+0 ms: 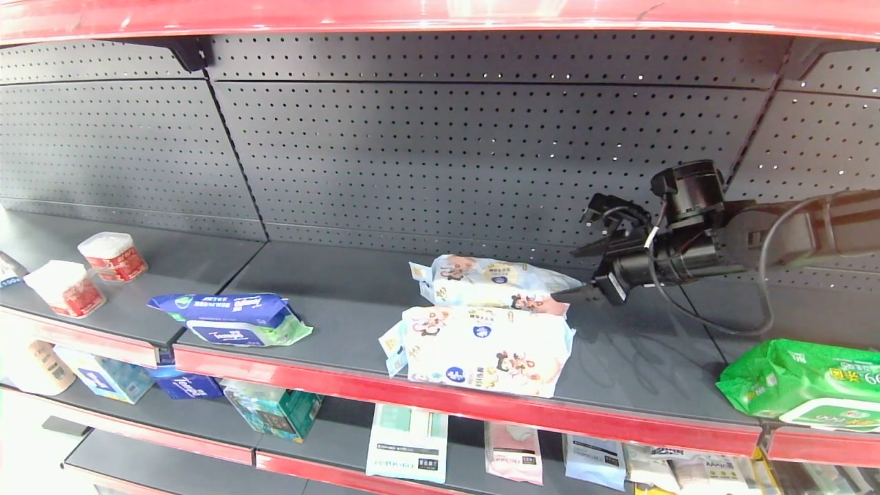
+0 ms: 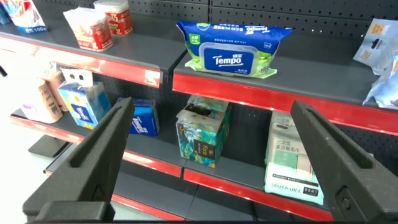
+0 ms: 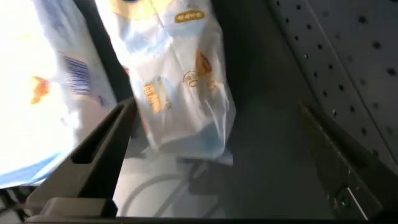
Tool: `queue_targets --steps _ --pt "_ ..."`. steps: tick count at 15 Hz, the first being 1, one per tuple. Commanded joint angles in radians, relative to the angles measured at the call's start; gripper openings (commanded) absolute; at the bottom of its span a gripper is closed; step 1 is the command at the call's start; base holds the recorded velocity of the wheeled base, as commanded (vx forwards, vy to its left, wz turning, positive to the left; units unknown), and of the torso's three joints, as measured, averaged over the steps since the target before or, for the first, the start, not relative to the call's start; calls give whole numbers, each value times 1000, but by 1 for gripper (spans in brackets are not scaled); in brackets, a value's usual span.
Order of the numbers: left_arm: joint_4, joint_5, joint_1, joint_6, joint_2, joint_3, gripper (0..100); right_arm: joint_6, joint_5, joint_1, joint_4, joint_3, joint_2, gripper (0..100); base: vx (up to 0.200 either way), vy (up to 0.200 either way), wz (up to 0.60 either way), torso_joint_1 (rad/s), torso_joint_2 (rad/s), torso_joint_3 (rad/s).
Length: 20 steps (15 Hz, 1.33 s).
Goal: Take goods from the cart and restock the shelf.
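On the shelf (image 1: pixel 344 289), the rear pack (image 1: pixel 491 282) is lying just behind the front pack (image 1: pixel 481 350) (edges overlapping). A wipes pack (image 1: pixel 230 317) is lying to their left, two tubs (image 1: pixel 113 256) farther left, an end pack (image 1: pixel 811 385) far right. The right gripper (image 1: pixel 584 254) is hovering at the rear pack's right end.

Bare shelf board (image 1: pixel 330 289) is lying open between the blue pack (image 1: pixel 230 317) and the front white pack (image 1: pixel 485 350), leaving a clear lane in from the edge. The rear white pack (image 1: pixel 491 283) is touching the front one, and together they are blocking the middle. The right gripper (image 1: pixel 570 273), jaws spread, is sitting just beside the rear pack. More bare board is stretching toward the green pack (image 1: pixel 804 385). The pegboard wall (image 1: pixel 447 158) is closing off the back.
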Motion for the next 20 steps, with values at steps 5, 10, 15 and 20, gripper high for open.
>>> queue_targets --steps 5,10,15,20 --pt "0 0 1 0 0 0 100 110 0 -99 -1 112 -216 100 0 0 0 0 0 0" --pt "0 -2 1 0 0 0 100 310 -67 -107 -1 165 -352 100 0 0 0 0 0 0" --pt "0 0 1 0 0 0 100 463 -227 -108 -4 444 -657 100 0 0 0 0 0 0" --pt "0 0 1 0 0 0 100 486 -359 -128 -57 850 -1210 100 0 0 0 0 0 0"
